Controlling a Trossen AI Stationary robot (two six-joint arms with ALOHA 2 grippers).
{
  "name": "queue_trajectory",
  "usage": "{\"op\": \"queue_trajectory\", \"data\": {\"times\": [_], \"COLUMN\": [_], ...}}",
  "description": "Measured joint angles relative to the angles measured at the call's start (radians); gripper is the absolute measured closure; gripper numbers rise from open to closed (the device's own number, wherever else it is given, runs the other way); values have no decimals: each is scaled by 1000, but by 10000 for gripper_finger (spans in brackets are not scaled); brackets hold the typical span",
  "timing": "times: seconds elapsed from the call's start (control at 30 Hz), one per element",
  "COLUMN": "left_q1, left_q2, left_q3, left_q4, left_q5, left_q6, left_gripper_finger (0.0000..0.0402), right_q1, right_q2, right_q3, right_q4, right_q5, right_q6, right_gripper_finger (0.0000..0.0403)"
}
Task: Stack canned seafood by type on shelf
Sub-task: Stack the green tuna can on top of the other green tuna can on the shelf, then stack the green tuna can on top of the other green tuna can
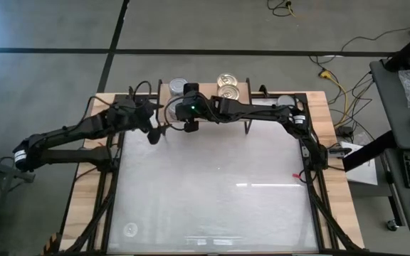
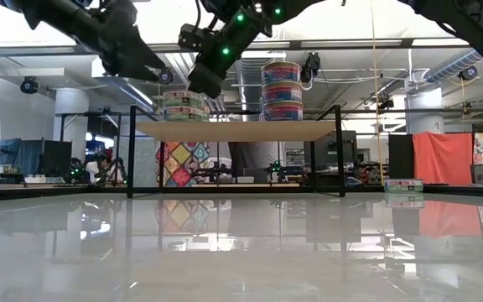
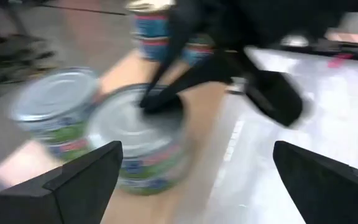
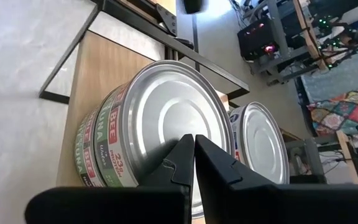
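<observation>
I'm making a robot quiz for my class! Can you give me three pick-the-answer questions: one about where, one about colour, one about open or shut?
1. Where do the tuna tins stand?
A. on the floor
B. on the wooden shelf
C. in a box

2. What colour is the lid at the right tool's tips?
A. silver
B. red
C. black

3. How is the left tool?
A. shut on a tin
B. holding a spoon
C. open, holding nothing

Answers:
1. B: the tuna tins stand on the wooden shelf.
2. A: the right tool, shut, meets a silver lid.
3. C: the left tool shows its fingers wide apart.
</observation>
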Motion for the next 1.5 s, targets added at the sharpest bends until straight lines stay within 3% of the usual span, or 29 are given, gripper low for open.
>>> {"op": "queue_trajectory", "data": {"times": [0.2, 0.4, 0.5, 0.63, 0.73, 0.9, 1.1, 1.27, 1.5], "left_q1": [-1, -14, -34, -74, -104, -138, -162, -168, -168], "left_q2": [-20, -14, -17, -30, -37, -35, -8, 35, 132], "left_q3": [-1, -2, -2, -2, -2, -2, -3, -3, -3], "left_q4": [-23, -54, -60, -60, -60, -58, -10, 42, 125], "left_q5": [180, 205, 218, 244, 250, 250, 250, 248, 247], "left_q6": [9, 8, 7, 7, -4, -18, -19, -3, 36], "left_gripper_finger": [2, 2, 2, 2, 2, 2, 2, 2, 2], "right_q1": [1, 23, 54, 126, 190, 284, 324, 309, 276], "right_q2": [0, 1, -2, -18, -47, -167, -270, -331, -524], "right_q3": [-1, 74, 142, 269, 359, 337, 334, 251, -110], "right_q4": [45, 7, -67, -301, -484, -600, -881, -1161, -1128], "right_q5": [20, 30, 94, 256, 286, 285, 285, 287, 286], "right_q6": [-7, -22, -50, -59, 14, 183, 526, 871, 1003], "right_gripper_finger": [394, 394, 394, 394, 394, 394, 393, 393, 393]}}
